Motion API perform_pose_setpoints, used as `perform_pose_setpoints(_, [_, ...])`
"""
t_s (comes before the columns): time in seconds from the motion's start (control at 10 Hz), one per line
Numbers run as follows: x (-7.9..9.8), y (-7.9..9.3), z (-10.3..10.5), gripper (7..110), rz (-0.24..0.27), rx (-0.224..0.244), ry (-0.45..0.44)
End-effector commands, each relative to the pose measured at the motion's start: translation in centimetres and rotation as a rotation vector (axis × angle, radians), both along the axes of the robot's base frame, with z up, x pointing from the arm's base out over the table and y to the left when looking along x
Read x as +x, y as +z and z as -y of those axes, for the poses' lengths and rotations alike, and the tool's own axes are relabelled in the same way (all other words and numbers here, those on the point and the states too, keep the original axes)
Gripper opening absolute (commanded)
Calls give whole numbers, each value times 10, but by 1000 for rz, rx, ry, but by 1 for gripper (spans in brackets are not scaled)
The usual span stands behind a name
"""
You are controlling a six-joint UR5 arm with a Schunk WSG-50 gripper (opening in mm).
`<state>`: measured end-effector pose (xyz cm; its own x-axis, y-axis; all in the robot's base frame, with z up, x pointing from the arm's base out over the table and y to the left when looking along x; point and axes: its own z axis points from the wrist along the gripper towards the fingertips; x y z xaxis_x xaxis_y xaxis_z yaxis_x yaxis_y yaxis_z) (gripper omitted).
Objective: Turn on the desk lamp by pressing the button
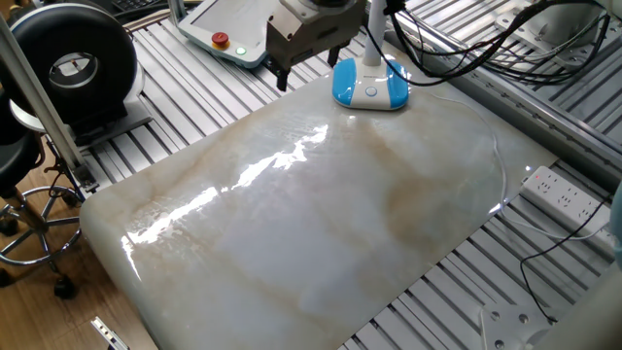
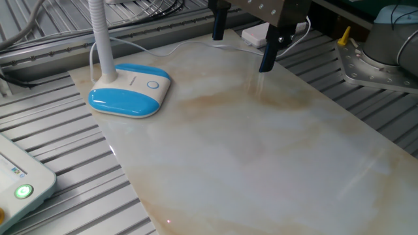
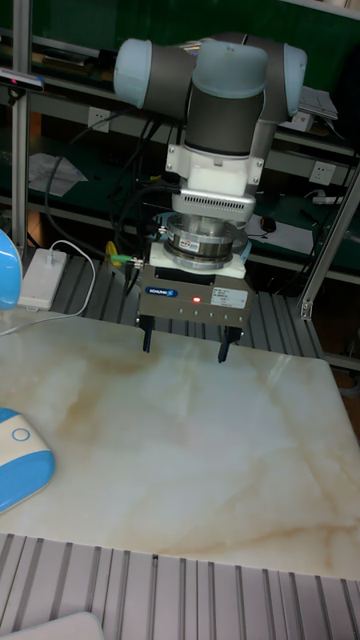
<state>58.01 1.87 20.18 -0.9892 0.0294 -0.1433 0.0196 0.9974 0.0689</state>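
Tall fixed view: jaws spread wide (above slab [image 3: 200,440]), desk lamp [image 3: 20,455] apart.

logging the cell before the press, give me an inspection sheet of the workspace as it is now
surface: glossy marble slab on a slatted metal table, bare apart from the lamp.
job's things: lamp at a slab corner, button on top of its base, not touched.
clutter: nothing seen on the slab.
gripper: gripper open, fingers wide apart, above the slab and away from the lamp.
cables: thin white cord along the slab edge; black cables behind.
surroundings: pendant, power strip, stool.
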Motion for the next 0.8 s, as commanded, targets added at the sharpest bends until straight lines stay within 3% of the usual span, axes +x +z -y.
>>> perform_pose_setpoints(0.0, [9, 3, -5, 88, 37, 21, 4])
perform_pose_setpoints(0.4, [15, 3, 5, 88, 70, -37, 107])
perform_pose_setpoints(0.7, [9, 3, 3, 88, 39, -3, -23])
